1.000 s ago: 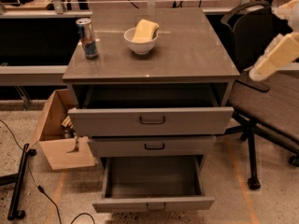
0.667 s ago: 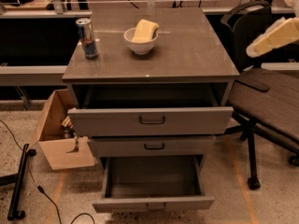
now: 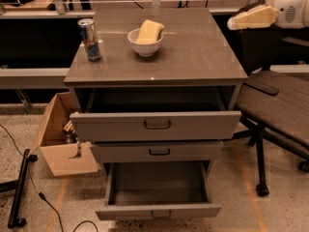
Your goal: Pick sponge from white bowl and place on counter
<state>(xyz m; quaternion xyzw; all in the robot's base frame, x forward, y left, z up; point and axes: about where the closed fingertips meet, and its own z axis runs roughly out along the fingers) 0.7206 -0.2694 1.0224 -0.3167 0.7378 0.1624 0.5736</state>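
Note:
The pale yellow sponge [image 3: 148, 31] lies tilted in the small white bowl [image 3: 145, 46], which stands on the grey-brown counter [image 3: 193, 52] slightly toward its front, left of centre. My gripper [image 3: 236, 22] reaches in from the upper right, just beyond the counter's right edge. Its pale yellow fingers point left, well to the right of the bowl and above counter height. It holds nothing.
A drink can [image 3: 90, 40] stands at the counter's front left, beside the bowl. The top drawer [image 3: 155, 124] and bottom drawer [image 3: 158, 190] are pulled out. A cardboard box [image 3: 60, 134] sits on the floor at left. A dark chair [image 3: 280, 105] stands at right.
My gripper has swung left, from beside the counter's right edge to above its back right corner. The sponge, bowl and can have not moved.

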